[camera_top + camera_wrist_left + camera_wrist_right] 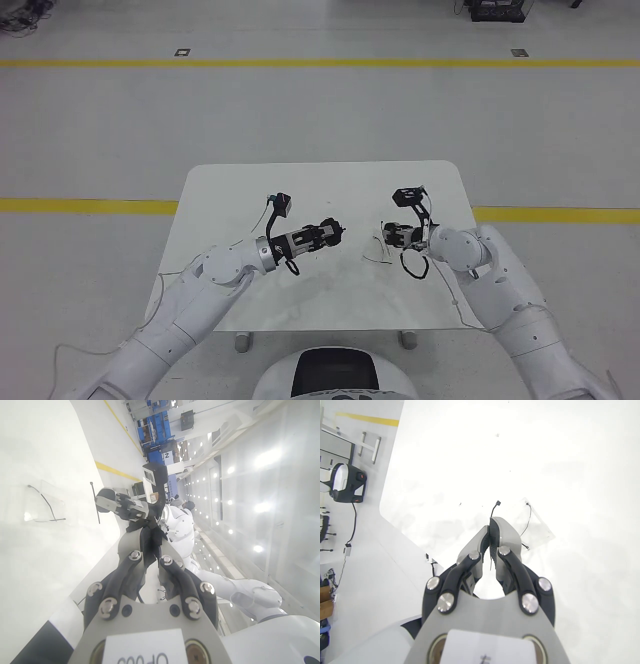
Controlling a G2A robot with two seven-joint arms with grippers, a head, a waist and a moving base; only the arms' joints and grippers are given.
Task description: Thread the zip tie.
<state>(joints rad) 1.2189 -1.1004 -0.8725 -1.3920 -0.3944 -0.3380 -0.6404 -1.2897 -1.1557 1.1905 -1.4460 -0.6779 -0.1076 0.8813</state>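
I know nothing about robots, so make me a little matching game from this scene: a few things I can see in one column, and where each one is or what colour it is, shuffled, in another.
Things
1. straight zip tie
2. bent zip tie
3. floor line
4. table

Descriptions
A. yellow
B. lying on a clear sheet
C. white, with rounded corners
D. pinched between the right arm's fingers

Pairs: 1-D, 2-B, 3-A, 4-C
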